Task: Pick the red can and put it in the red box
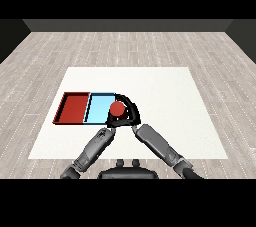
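Note:
The red can (117, 109) stands upright at the right edge of the light blue tray (98, 110). My right hand (134, 112) is curled round it from the right, its black fingers arching behind and beside the can. Whether the can rests on the table or hangs above it I cannot tell. The red tray (74, 108) lies to the left of the blue one, touching it, with nothing in it. My left hand (110, 123) sits just below the blue tray's near right corner, fingers stretched out, holding nothing.
Both trays lie on the left half of the white table (170, 106). Both grey forearms come in from the lower corners and meet near the can. Wooden floor surrounds the table.

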{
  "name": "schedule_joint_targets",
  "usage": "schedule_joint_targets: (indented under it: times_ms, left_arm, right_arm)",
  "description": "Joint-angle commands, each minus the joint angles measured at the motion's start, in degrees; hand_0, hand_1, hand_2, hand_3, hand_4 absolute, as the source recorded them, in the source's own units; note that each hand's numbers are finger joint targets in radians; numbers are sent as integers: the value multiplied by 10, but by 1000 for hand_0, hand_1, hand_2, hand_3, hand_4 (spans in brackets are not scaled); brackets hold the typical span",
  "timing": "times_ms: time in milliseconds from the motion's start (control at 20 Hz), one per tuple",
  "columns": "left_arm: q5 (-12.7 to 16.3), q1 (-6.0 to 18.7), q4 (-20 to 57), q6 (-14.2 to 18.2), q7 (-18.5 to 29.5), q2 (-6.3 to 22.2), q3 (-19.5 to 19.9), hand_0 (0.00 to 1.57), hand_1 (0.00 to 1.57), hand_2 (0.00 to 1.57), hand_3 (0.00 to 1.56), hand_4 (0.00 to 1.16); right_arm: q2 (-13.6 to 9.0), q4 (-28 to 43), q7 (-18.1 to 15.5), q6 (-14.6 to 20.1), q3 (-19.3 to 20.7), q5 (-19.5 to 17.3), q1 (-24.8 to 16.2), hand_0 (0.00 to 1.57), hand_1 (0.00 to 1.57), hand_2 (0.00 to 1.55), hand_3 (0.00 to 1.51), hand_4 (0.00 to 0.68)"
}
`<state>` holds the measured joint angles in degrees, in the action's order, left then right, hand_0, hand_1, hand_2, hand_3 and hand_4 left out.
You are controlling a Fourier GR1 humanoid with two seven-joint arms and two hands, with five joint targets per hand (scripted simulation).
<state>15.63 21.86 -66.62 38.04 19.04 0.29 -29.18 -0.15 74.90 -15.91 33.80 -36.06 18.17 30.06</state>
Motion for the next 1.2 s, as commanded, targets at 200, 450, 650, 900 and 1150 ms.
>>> schedule_joint_targets:
  times_ms: [200,450,650,900,1150]
  left_arm:
    - [19,8,13,-6,15,-3,18,1571,1571,1571,1502,1137]
    - [20,-30,-14,4,17,-3,-7,1571,1571,1571,1508,1140]
    - [-30,-51,-25,-1,-8,18,14,1571,1571,1571,1486,1129]
    - [-56,-24,-23,-1,-17,41,49,1571,1571,1571,1483,1140]
    - [-66,-34,-62,-10,-63,146,83,1571,1571,1569,1467,1130]
  right_arm:
    - [1,22,14,-4,19,-26,-15,0,0,0,0,0]
    - [-6,62,-4,-8,56,-54,-63,0,0,0,0,0]
    - [-48,97,-4,-72,125,-22,-68,0,0,0,0,0]
    - [-77,223,36,-45,119,-52,-140,0,0,0,0,0]
    - [-166,279,4,-102,190,10,-264,0,0,0,0,0]
